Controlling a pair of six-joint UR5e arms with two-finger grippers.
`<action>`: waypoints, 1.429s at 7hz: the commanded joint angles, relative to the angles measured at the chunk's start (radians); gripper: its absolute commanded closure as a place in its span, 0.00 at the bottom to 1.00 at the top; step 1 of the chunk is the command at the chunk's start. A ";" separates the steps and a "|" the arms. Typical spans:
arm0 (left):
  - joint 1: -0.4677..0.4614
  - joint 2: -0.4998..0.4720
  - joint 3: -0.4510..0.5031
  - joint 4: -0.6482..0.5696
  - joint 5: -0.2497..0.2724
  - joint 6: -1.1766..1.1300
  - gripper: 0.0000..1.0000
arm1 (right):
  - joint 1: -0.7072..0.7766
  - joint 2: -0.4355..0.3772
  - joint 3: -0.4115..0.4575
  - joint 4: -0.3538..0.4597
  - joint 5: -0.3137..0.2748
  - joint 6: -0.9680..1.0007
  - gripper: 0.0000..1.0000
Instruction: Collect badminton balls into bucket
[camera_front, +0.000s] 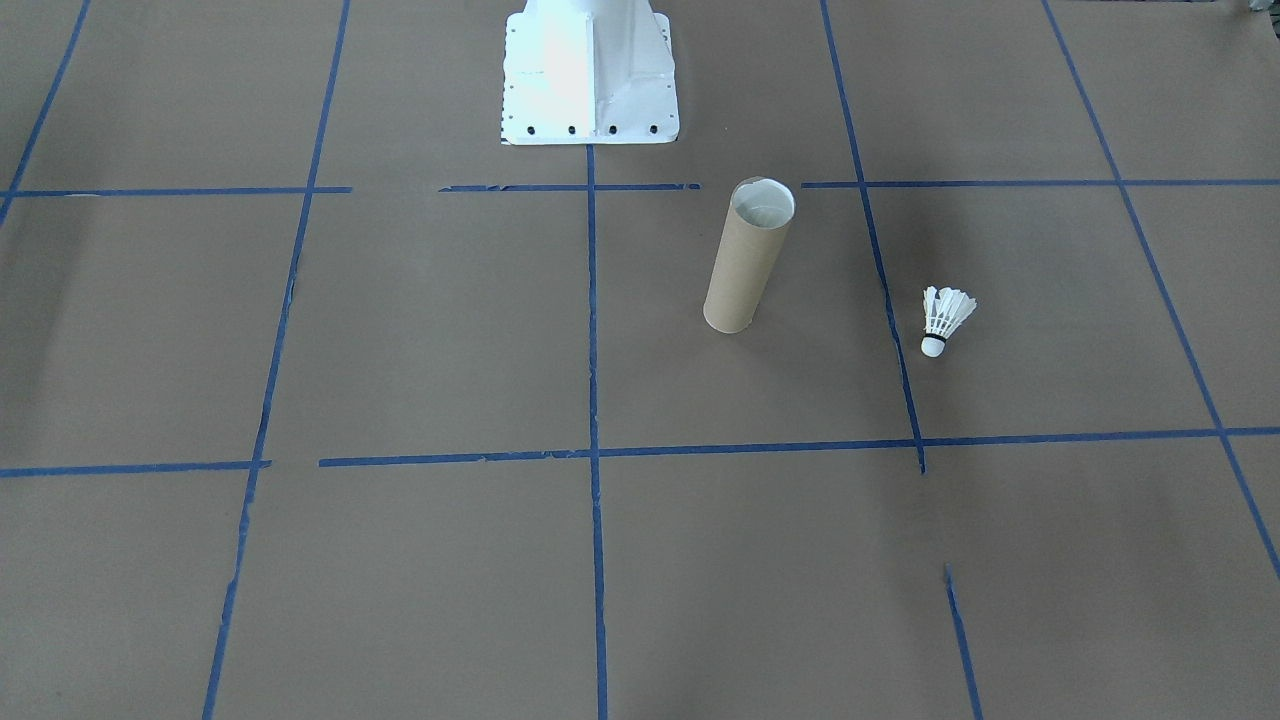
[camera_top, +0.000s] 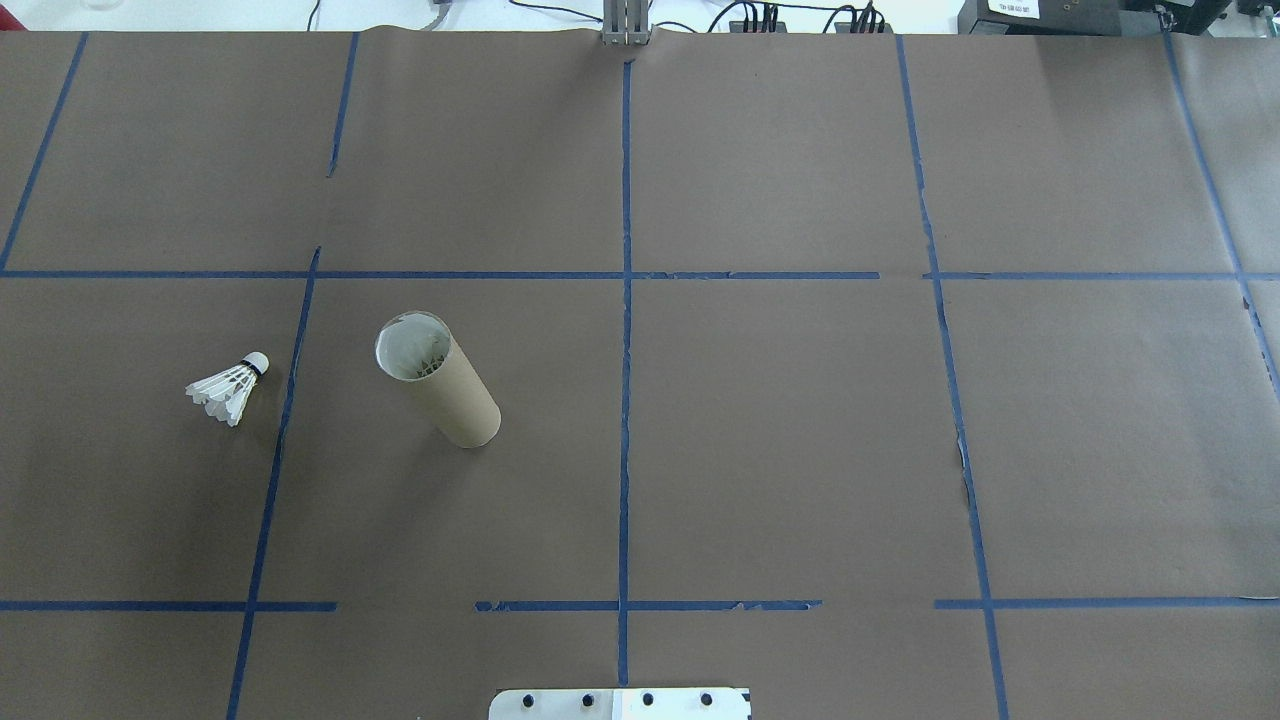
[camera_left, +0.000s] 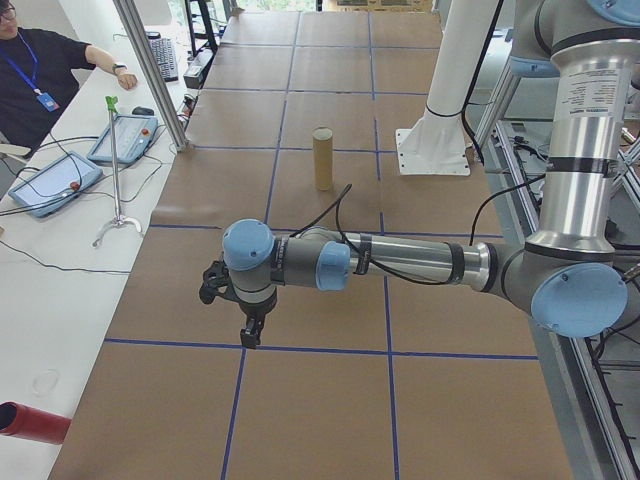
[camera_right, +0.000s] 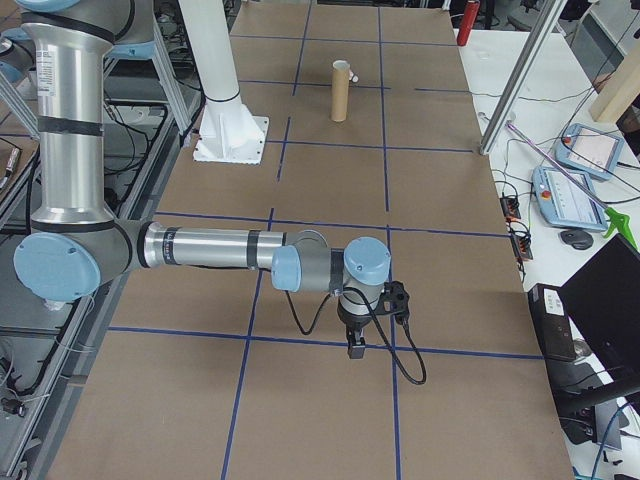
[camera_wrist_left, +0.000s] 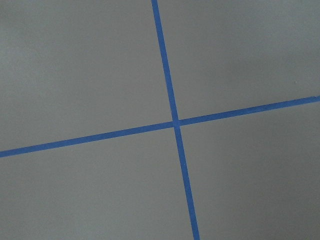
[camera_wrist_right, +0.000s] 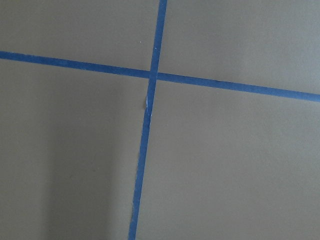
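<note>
I see 1 shuttlecock (camera_top: 230, 388) lying on its side on the table's left half, just beside the upright tube (camera_top: 438, 380); my left gripper (camera_left: 240, 312) seems nearer. I cannot tell either gripper's finger state.

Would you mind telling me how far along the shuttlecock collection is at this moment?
Nothing looks done yet. The shuttlecock lies on its side on the table, apart from the upright cardboard tube. Nothing is in hand: neither end effector appears in the overhead view, and both wrist cameras show only taped paper. Left: pick up the shuttlecock and drop it into the tube.
</note>
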 joint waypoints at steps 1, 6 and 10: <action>-0.001 -0.005 -0.026 0.000 0.002 -0.003 0.00 | 0.000 0.000 0.000 0.000 0.000 0.000 0.00; 0.003 -0.083 -0.014 -0.233 0.000 -0.005 0.00 | 0.000 0.000 0.000 0.000 0.000 0.000 0.00; 0.130 0.006 0.089 -0.791 0.014 -0.492 0.00 | 0.000 0.000 0.000 0.000 0.000 0.000 0.00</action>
